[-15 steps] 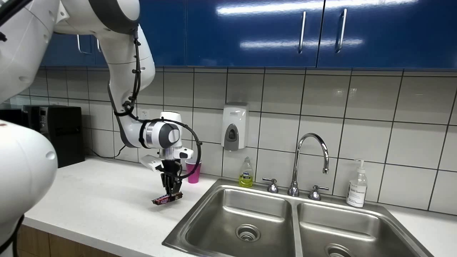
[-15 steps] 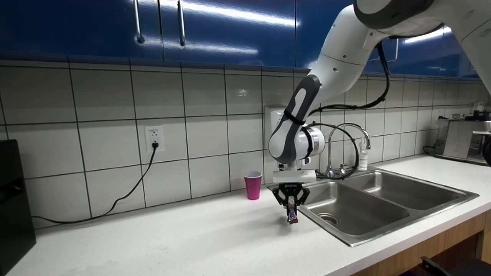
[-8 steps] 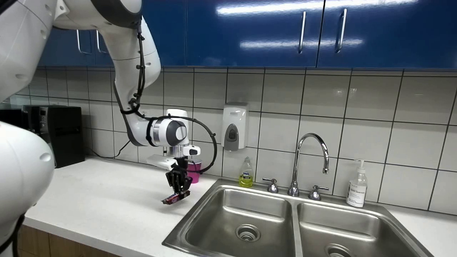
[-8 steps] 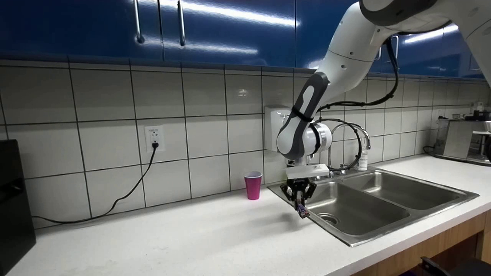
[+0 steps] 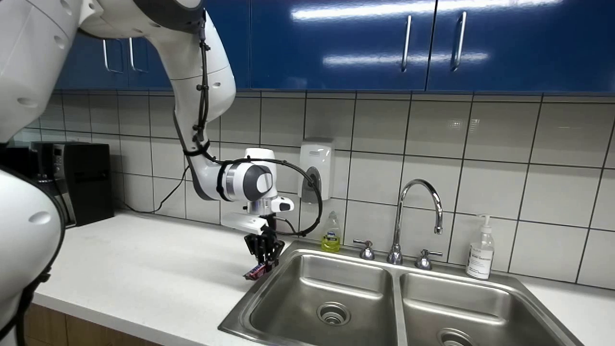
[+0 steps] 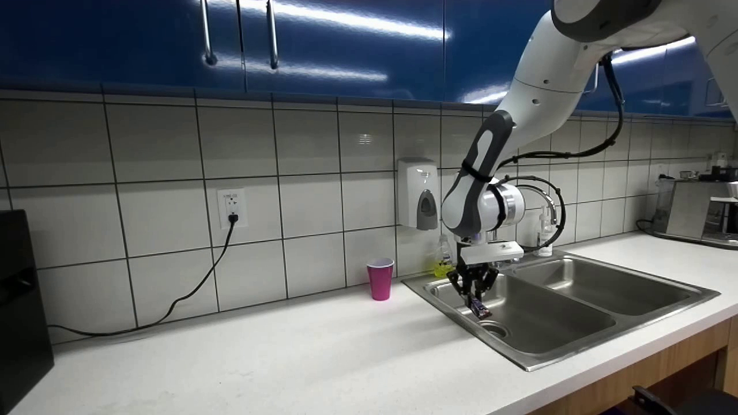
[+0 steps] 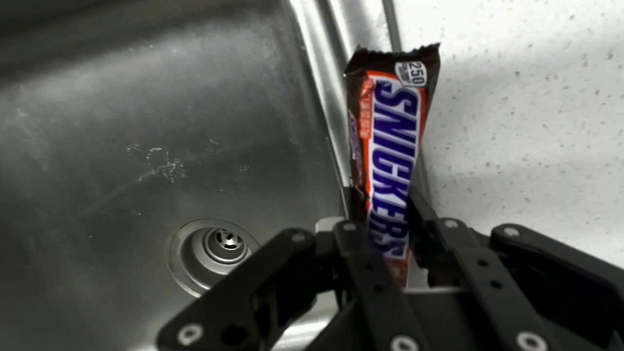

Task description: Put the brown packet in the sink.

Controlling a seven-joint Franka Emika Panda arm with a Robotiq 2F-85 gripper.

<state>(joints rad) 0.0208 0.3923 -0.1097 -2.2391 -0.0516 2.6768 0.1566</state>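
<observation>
The brown packet, a Snickers bar [image 7: 392,146], is held in my gripper [image 7: 382,202]. The fingers are shut on its near half, and its far end sticks out ahead. In the wrist view it lies over the sink rim, with the basin [image 7: 146,122] on one side and the counter on the other. In both exterior views the packet [image 5: 254,272] [image 6: 479,309] and gripper [image 5: 270,263] [image 6: 474,295] hang above the left rim of the steel double sink [image 5: 398,307] [image 6: 501,349]. The packet's near end is partly hidden by the fingers.
The chrome faucet [image 5: 399,216] stands behind the sink. A dish soap bottle [image 5: 331,235] and a pump bottle [image 5: 481,254] stand along its back. A pink cup [image 6: 380,280] stands near the wall. A dispenser [image 5: 314,166] hangs there. A black machine [image 5: 91,182] is on the counter.
My gripper has moved from above the counter to the sink's left rim, carrying the packet, and has turned a little. The cup is now hidden behind the gripper in an exterior view.
</observation>
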